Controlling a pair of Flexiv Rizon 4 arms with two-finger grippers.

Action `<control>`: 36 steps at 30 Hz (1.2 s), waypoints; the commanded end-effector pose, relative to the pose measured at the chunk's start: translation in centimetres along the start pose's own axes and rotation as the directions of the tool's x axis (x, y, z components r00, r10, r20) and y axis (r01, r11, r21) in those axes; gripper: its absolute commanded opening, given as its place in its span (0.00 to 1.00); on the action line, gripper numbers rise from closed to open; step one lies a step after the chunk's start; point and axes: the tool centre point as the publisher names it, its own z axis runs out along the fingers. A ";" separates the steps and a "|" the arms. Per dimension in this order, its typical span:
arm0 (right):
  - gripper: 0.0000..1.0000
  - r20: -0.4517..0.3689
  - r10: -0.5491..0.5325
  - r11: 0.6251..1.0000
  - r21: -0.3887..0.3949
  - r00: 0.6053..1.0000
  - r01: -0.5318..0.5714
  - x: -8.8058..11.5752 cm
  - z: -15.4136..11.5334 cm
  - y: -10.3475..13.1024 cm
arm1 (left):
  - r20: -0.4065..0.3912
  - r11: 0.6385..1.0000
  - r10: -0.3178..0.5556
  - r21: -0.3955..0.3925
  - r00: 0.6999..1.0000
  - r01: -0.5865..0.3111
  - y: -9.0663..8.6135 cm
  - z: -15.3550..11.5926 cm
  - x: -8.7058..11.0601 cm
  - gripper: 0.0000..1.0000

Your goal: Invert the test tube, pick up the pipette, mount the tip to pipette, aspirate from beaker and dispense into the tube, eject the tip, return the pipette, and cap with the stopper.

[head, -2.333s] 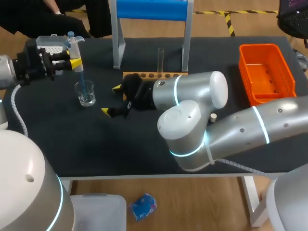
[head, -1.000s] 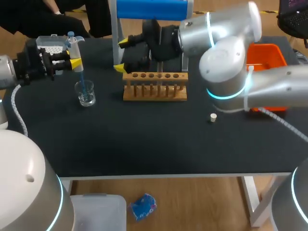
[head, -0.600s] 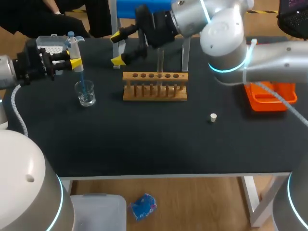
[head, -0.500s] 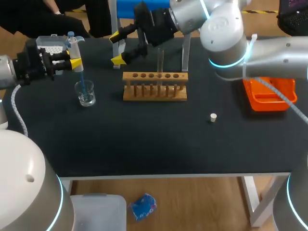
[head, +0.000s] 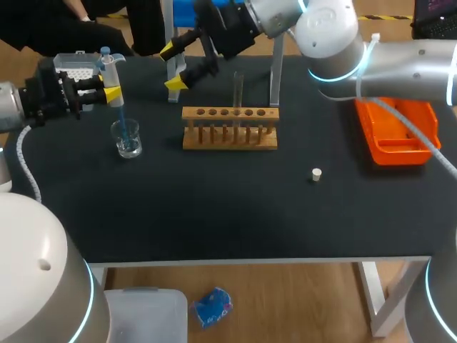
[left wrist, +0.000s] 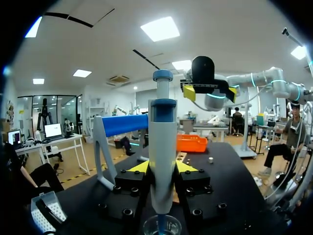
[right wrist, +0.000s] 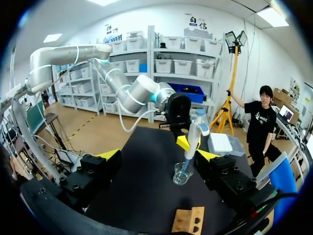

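The black desk point(head: 214, 214) is carrying everything. The right arm point(head: 357, 43) is coming in from the far right and hanging high over the far side. The right fingers point(head: 173, 82) are spread wide and holding nothing. They are sitting in the air left of the stand point(head: 274, 75) and above the rack's far-left end. The right wrist view is showing the same gap between them, with the pipette and beaker beyond.

The orange basket point(head: 396, 132) is lying at the far right. The wooden rack point(head: 230, 128) is standing mid-desk. The tip box point(head: 75, 66) is sitting at the far left.

The left fingers point(head: 112, 93) are clenching the pipette point(head: 111, 75) from both sides and holding it upright. Its blue tip is dipping into the beaker point(head: 127, 139), just near of the tip box. The left wrist view is showing the beaker point(left wrist: 161, 226) directly under the pipette point(left wrist: 162, 152).

The test tube point(head: 238, 89) is standing upright in the rack. The stopper point(head: 316, 174) is lying alone on the desk, right of and nearer than the rack.

The aspirating step appears to be under way. Next, the plunger is probably needing a press and then a release to draw liquid. Then the pipette is needing a straight lift clear of the beaker rim and a level carry rightward to the tube's narrow mouth. The free right fingers are looking placed to help there, though I cannot tell their purpose.
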 end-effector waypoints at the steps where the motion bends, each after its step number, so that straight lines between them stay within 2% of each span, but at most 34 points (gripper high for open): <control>1: 1.00 -0.018 -0.013 1.000 0.005 1.000 0.013 -1.3 0.6 1.1 | 0.003 1.000 0.002 0.000 1.000 -0.002 0.0 0.0 0.0 0.00; 6: 1.00 -0.034 -0.020 1.000 0.004 0.999 0.020 -2.2 1.1 2.1 | 0.003 1.000 0.002 0.000 1.000 -0.002 0.0 0.0 0.0 0.00; 10: 1.00 -0.056 -0.049 0.998 -0.032 0.997 0.047 -3.1 1.5 3.8 | 0.003 1.000 0.002 0.000 1.000 -0.002 0.0 0.0 0.0 0.00; 29: 1.00 -0.056 -0.049 0.998 -0.032 0.997 0.047 -3.1 1.5 3.8 | 0.003 1.000 0.002 0.000 1.000 -0.002 0.0 0.0 0.0 0.00; 33: 1.00 -0.061 -0.080 0.993 -0.092 0.995 0.074 -4.0 2.4 4.7 | 0.003 1.000 0.002 0.000 1.000 -0.002 0.0 0.0 0.0 0.00; 34: 0.94 -0.061 -0.085 0.993 -0.092 0.995 0.079 -4.1 2.6 4.9 | 0.003 1.000 0.002 0.000 1.000 -0.002 0.0 0.0 0.0 0.00; 35: 0.43 -0.057 -0.095 0.990 -0.107 0.994 0.089 -4.3 3.0 5.1 | 0.003 1.000 0.002 0.000 1.000 -0.002 0.0 0.0 0.0 0.00; 36: 0.27 -0.062 -0.099 0.988 -0.123 0.993 0.091 -4.4 3.3 5.3 | 0.003 1.000 0.002 0.000 1.000 -0.002 0.0 0.0 0.0 0.00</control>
